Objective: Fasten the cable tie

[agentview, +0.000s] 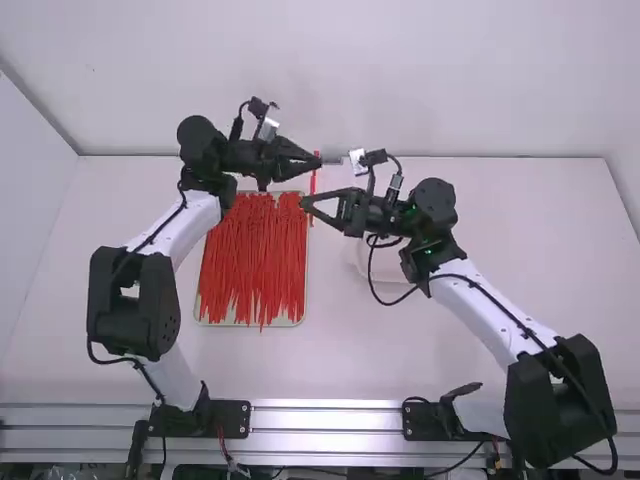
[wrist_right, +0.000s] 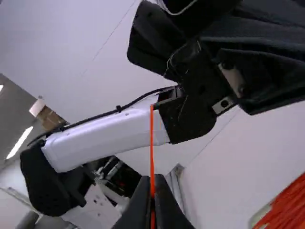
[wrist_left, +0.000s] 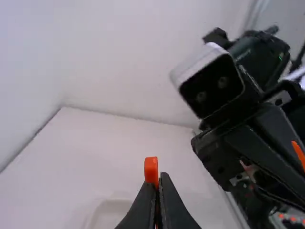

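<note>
Spanning both claws, the tie (agentview: 313, 186) bends round between them: left claw (agentview: 309, 158) clamped on its head end, right claw (agentview: 305, 204) clamped on its tail.

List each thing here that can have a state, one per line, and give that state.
left gripper: shut on the cable tie just below its head.
right gripper: shut on the cable tie's strap.
cable tie: bent round in an open loop, held in the air between both grippers.
spare ties: loose, heaped on the tray.
tray: lying flat on the table.
</note>
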